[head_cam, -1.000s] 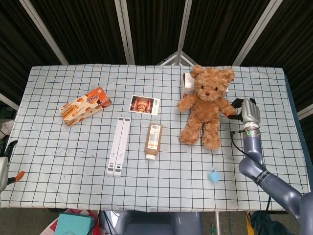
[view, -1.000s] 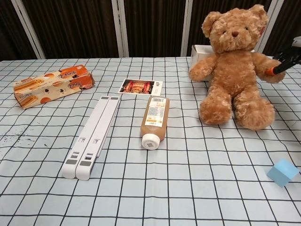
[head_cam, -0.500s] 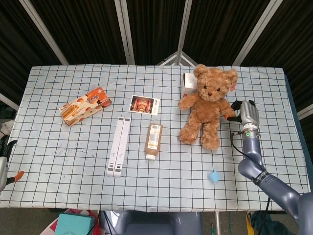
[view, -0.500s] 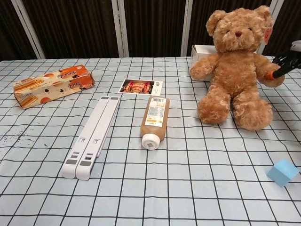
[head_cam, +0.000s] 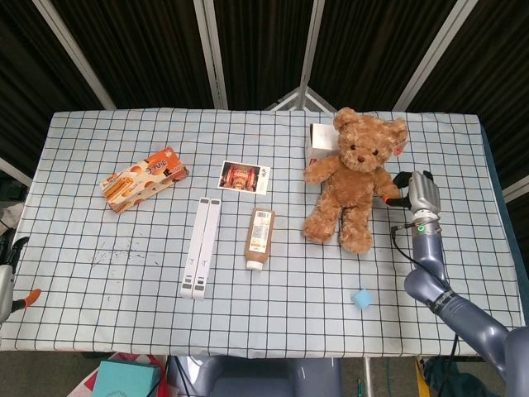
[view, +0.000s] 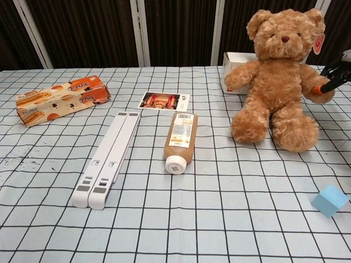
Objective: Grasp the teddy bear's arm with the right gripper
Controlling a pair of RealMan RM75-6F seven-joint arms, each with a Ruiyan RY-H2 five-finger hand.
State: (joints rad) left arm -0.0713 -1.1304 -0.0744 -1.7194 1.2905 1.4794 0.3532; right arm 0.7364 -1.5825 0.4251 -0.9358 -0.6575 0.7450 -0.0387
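The brown teddy bear [head_cam: 350, 184] [view: 277, 82] sits upright at the right of the checked table [head_cam: 99, 273], leaning a little toward the right. My right hand [head_cam: 418, 195] [view: 335, 74] is beside it on the right. Its dark fingers with an orange tip pinch the end of the bear's arm [head_cam: 385, 191] [view: 317, 89] on that side. My left hand [head_cam: 10, 279] hangs off the table's front left corner, fingers apart and holding nothing.
Behind the bear lies a white box [head_cam: 317, 141] [view: 235, 59]. A brown bottle [head_cam: 260, 238], a white folded stand [head_cam: 201, 247], a postcard [head_cam: 245, 176] and an orange snack box [head_cam: 145, 178] lie to the left. A blue cube [head_cam: 361, 298] [view: 329, 200] sits front right.
The bear has shifted to the right and slightly back, pulled by the arm in my right hand, which moved a little right. The left hand stayed put.
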